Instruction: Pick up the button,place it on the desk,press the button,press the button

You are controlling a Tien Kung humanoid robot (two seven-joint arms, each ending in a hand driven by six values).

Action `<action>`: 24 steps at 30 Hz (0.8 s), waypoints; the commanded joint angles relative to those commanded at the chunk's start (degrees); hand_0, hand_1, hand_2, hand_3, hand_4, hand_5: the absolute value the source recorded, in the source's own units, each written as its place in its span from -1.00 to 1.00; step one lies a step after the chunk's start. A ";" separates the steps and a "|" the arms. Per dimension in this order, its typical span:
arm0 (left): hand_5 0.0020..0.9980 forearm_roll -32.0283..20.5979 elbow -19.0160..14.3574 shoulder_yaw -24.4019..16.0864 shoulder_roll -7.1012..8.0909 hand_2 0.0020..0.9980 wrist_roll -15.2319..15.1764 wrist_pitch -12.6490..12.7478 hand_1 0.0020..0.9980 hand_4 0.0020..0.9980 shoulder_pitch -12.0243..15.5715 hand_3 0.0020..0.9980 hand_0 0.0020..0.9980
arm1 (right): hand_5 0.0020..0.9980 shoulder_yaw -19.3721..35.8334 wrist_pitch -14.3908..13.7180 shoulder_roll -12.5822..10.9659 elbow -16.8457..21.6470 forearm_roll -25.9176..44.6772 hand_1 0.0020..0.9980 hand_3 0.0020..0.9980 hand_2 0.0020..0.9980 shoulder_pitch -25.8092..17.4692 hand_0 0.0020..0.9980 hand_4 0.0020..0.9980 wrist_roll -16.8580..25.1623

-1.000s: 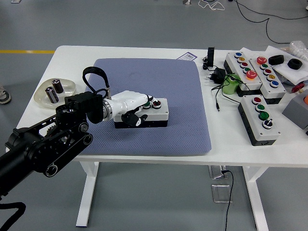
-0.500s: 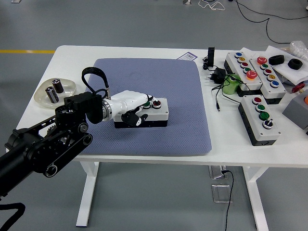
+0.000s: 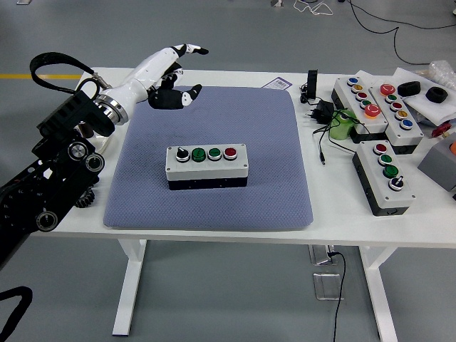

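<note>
Across most of the frame, white table (image 3: 214, 226), near edge running along the lower third. On it, centre-left, blue-grey mat (image 3: 214, 121), bare on every side of the button box (image 3: 207, 166), which sits at mid-mat, well clear of all four mat edges. Upper left, left arm (image 3: 50, 178) cut off by the frame's left edge; left hand (image 3: 165, 71) raised over the mat's far-left corner, fingers spread, holding nothing, well apart from the box. Right side, more button boxes (image 3: 385, 174) crowded to the table's right edge, partly cut off; small black plugs and cable (image 3: 320, 117) tangled, hard to make out.
</note>
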 joint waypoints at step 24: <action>1.00 -37.97 11.59 -14.55 0.39 0.90 2.44 1.32 0.83 0.60 5.11 0.98 0.79 | -0.51 -0.18 0.05 0.16 -0.01 0.14 0.08 0.27 0.13 0.06 0.27 -0.55 -0.07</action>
